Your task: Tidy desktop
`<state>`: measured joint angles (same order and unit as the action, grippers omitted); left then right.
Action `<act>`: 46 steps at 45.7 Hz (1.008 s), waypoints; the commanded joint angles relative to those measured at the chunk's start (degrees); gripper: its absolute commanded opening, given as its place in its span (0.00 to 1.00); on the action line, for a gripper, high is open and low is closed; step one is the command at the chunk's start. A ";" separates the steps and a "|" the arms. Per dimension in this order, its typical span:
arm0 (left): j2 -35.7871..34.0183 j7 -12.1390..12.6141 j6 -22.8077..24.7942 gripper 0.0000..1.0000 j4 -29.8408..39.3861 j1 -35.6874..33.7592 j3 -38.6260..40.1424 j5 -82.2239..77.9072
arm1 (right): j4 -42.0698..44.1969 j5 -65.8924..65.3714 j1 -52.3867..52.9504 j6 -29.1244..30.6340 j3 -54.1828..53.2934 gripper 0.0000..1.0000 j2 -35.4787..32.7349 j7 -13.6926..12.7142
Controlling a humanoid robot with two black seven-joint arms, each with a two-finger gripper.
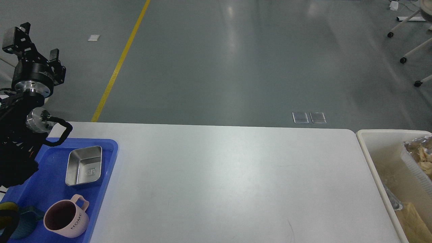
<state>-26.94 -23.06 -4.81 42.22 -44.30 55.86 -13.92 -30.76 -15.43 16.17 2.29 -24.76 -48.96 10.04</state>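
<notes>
At far left we are holding our left gripper (32,42) raised above the floor, its fingers spread and pinching nothing. Below it, the blue plastic tray (108,158) is carrying a rectangular steel dish (84,166) and a pink mug (65,218) lettered "HOME". The white desktop (229,182) is stretching across the middle. At right, a cream bin (374,162) is holding what are possibly crumpled wrappers (420,155).

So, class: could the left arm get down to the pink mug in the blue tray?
Probably yes. The left gripper is raised and open, holding nothing, and the pink mug stands uncovered in the blue tray, nothing over it.
</notes>
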 commanded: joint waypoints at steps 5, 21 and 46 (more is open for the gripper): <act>2.86 -0.05 0.06 0.95 -1.43 0.01 3.46 2.93 | 3.86 0.05 -0.08 0.26 -0.11 0.00 3.16 -0.72; 4.79 -0.05 0.15 0.95 -2.75 0.01 3.99 3.64 | 13.79 -0.04 0.27 -0.62 -9.77 1.00 9.14 -0.02; 6.73 0.39 0.33 0.96 -2.66 -0.78 3.99 3.64 | 13.97 0.05 8.78 -0.53 -29.29 1.00 12.83 -0.45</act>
<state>-20.70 -22.70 -4.65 39.46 -44.99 59.87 -10.28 -16.54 -15.39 20.84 1.75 -49.71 -37.66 9.78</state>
